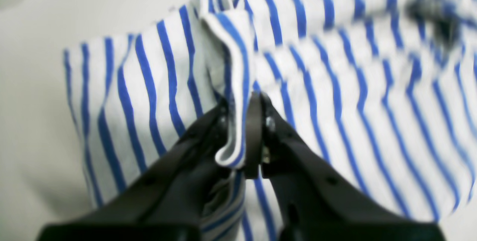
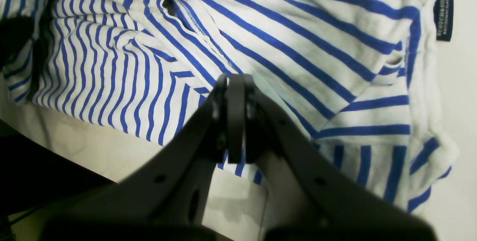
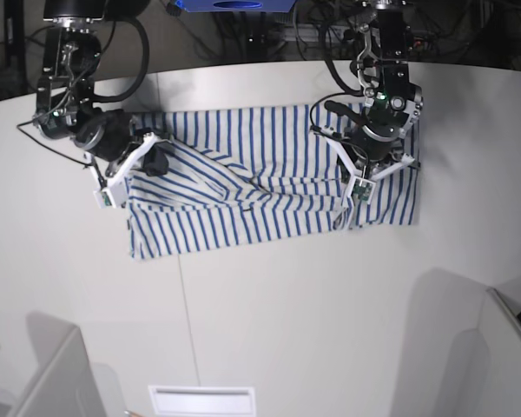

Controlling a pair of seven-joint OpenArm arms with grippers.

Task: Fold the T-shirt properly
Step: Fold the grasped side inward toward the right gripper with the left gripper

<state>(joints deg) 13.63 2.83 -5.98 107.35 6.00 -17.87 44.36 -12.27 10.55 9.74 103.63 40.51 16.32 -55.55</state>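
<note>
The T-shirt (image 3: 243, 187) is white with thin blue stripes over all the cloth; in the right wrist view the stripes go in different directions where the cloth is folded. The small tag (image 2: 443, 15) at its edge is dark, probably navy, with pale letters too small to read. The table (image 3: 286, 313) is plain off-white. The left gripper (image 1: 242, 133) and the right gripper (image 2: 234, 118) are both matt black, and the arms have black bodies with white parts.
</note>
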